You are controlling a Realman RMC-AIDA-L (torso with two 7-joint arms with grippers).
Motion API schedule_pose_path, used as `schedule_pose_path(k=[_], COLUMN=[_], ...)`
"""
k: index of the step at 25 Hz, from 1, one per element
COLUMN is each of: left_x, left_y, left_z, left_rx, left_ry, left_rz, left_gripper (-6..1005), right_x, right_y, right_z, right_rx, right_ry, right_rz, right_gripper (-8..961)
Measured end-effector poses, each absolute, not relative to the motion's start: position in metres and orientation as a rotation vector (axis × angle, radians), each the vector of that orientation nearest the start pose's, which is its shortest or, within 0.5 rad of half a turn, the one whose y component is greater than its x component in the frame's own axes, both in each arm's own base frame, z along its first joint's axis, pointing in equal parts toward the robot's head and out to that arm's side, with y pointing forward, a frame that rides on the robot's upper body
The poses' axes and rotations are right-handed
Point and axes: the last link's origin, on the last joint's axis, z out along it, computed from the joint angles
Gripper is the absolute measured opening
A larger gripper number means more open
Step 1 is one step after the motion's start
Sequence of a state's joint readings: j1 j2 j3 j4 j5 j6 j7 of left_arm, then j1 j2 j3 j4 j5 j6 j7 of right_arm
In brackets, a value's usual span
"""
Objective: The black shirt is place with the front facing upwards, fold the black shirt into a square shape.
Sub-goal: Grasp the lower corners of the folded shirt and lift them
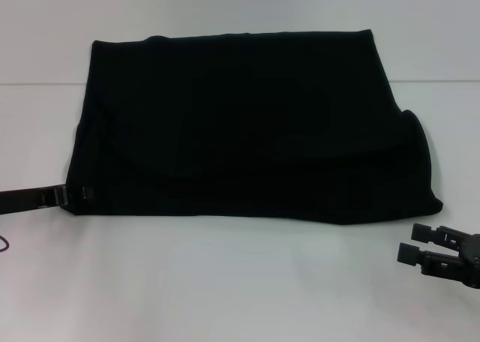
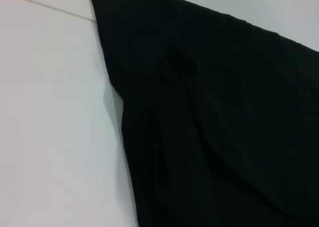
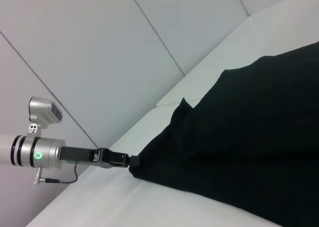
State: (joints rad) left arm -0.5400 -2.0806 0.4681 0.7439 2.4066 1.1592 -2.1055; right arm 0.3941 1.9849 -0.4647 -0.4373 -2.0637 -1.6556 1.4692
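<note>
The black shirt [image 1: 247, 124] lies folded in a wide, roughly rectangular shape on the white table [image 1: 225, 282]. No lettering or neck label shows. My left gripper [image 1: 81, 193] reaches in low from the left, and its fingers are closing at the shirt's near-left corner. It also shows in the right wrist view [image 3: 130, 160], thin and still partly open at that corner. The left wrist view shows only the shirt [image 2: 214, 117] and the table. My right gripper [image 1: 409, 241] is open and empty, just off the shirt's near-right corner.
A seam line crosses the table [image 1: 45, 83] behind the shirt's middle. A grey panelled wall [image 3: 99, 48] stands beyond the table. A thin cable [image 1: 4, 244] hangs by the left arm.
</note>
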Motion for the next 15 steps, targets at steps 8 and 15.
schedule_pose_path(k=[8, 15], left_x=[-0.347, -0.347], left_y=[0.357, 0.357], left_z=[0.037, 0.035], left_rx=[-2.014, -2.034], left_ry=[-1.51, -1.503], left_rz=[-0.347, -0.315], left_gripper=[182, 63], right_x=[0.331, 0.334], right_y=[0.272, 0.286], right_z=[0.022, 0.048], right_rx=[-2.495, -2.429], right_ry=[1.15, 1.238], right_rz=[0.883, 0.835], right_gripper=[943, 943])
